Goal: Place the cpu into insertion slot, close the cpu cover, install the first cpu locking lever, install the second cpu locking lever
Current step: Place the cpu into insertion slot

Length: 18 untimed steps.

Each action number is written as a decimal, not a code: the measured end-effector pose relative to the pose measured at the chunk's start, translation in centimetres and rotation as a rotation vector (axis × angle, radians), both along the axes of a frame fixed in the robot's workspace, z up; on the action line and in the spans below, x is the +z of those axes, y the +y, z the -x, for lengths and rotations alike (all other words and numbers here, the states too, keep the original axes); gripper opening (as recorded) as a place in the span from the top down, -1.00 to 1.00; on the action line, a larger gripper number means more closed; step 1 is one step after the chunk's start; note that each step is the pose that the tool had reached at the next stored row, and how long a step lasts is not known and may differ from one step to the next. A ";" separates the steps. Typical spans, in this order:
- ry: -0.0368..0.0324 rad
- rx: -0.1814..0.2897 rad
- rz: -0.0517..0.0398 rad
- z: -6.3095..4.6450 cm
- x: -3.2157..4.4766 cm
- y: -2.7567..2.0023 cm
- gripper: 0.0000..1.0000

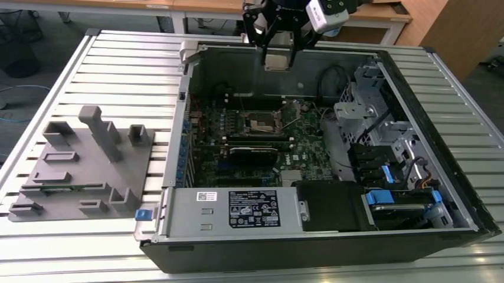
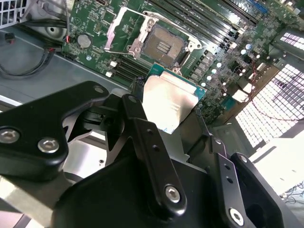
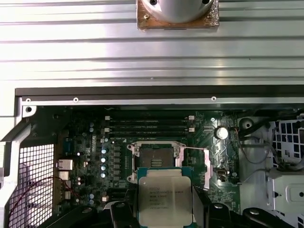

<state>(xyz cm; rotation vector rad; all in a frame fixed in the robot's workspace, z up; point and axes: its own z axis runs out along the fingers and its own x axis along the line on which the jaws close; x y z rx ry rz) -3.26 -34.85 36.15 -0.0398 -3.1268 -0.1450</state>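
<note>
aloft, the end effector is clamped on the cpu, its edges partly hidden by fingers.

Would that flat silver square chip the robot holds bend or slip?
The flat square chip with a silver-grey metal top is probably stiff: it sits flat in the black gripper without sagging. Its smooth, shiny top may be slippery. It looks thin and small, so likely light.
</note>
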 end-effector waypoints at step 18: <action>-0.0016 -0.006 -0.0001 0.1 -0.78 0.00 -0.08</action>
